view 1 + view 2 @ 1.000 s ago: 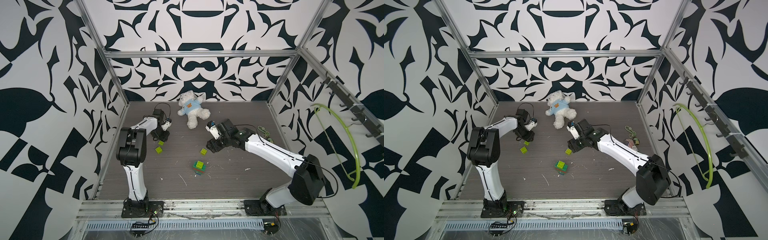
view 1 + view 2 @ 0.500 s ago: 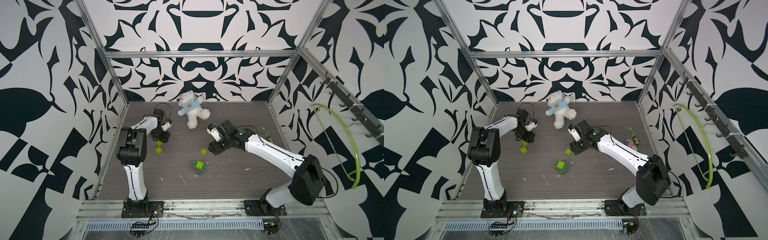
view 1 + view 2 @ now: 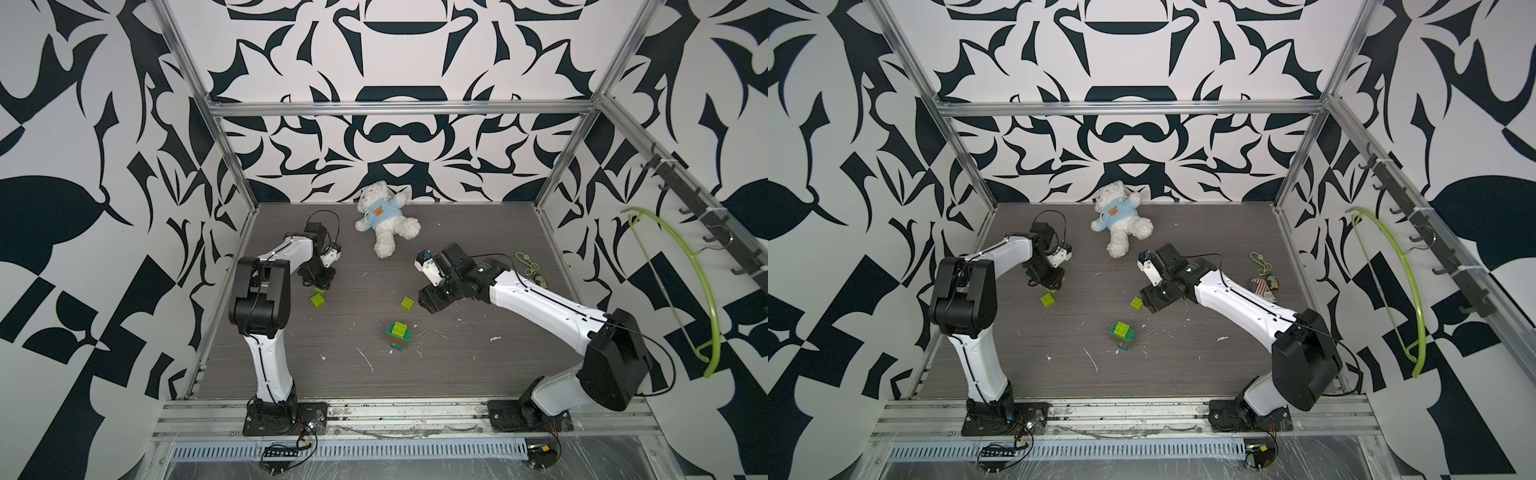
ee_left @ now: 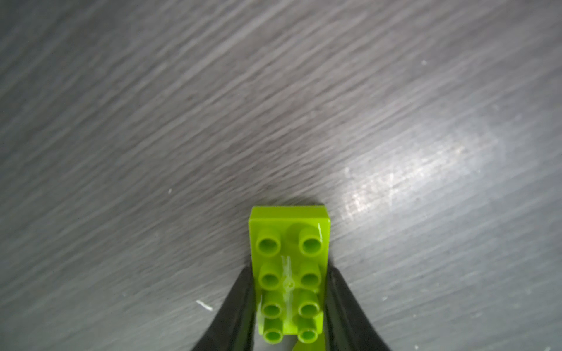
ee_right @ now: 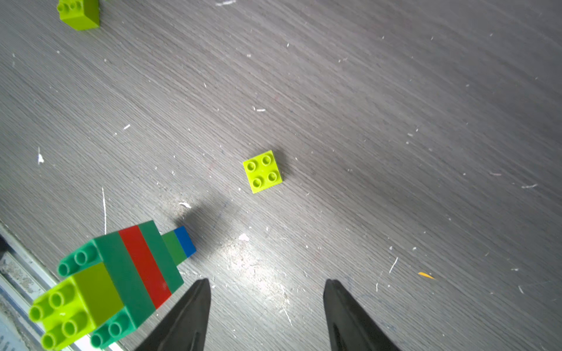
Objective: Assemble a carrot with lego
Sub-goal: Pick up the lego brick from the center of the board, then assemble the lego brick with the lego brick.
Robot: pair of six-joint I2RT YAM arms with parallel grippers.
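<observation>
On the counter point(image 3: 478, 374), in both top views: the left gripper point(image 3: 321, 281) is down at the surface on the far left, with a loose lime brick point(image 3: 318, 299) just beside it (its jaws can't be read from up here). The right gripper point(image 3: 428, 302) sits lower than a second ago, now just beside the small lime brick point(image 3: 407, 304). The carrot point(image 3: 399, 335) stands between the arms towards the front. Nothing touches it, and it is well apart from the teddy bear point(image 3: 384, 218) at the back.

Left wrist view: the left gripper has just clamped onto the long sides of a long lime brick point(image 4: 290, 240) (two rows of four studs, facing the camera). I can't tell whether the brick is lifted or still resting on the counter. My read is that one piece for the green top is now secured and needs carrying to the carrot.

Right wrist view: the right gripper's jaws are apart with nothing between them. The small lime brick point(image 5: 263, 171) lies ahead of the tips, not touching them. Off to the side, the carrot point(image 5: 121, 279) has one lime block over dark green, red and dark green bands, then a narrower green brick and the blue tip at the counter. With a single lime block on top, the fork looks unbuilt.

Writing: none is legible. The teddy bear's blue shirt has a bear-face print, and a key ring point(image 3: 1260, 286) shows a flag pattern (no words).
</observation>
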